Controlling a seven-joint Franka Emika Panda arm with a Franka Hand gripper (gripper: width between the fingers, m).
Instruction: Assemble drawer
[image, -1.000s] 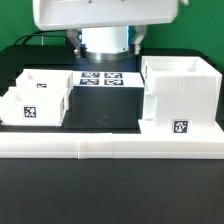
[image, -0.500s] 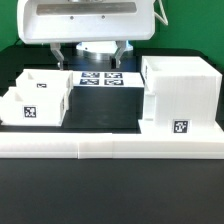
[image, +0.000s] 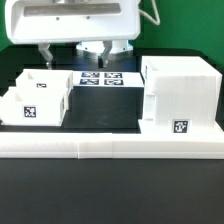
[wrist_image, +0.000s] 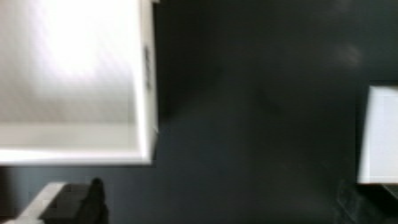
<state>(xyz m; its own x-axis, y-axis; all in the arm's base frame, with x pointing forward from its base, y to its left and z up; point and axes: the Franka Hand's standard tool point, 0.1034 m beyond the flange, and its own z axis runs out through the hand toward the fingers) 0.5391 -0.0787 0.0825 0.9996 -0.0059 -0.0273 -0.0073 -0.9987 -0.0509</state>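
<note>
The drawer's large boxy housing (image: 180, 92) stands at the exterior view's right, with a tag on its front. Two small trays (image: 38, 96) sit close together at the left, each tagged. My gripper (image: 77, 52) hangs above the back of the table, between the trays and the housing. It is open and empty, with its fingers (image: 45, 53) spread wide. In the wrist view my gripper (wrist_image: 222, 205) is over dark table, between a blurred white open box (wrist_image: 71, 80) and another white edge (wrist_image: 382, 135). I cannot tell which parts these are.
The marker board (image: 98, 77) lies flat on the table at the back centre. A long low white L-shaped rail (image: 100, 148) runs along the front and up the right side, with the housing against it. The table is black.
The gripper has moved toward the exterior view's left and come down a little. Its spread fingers now show. The housing and trays have not moved.
</note>
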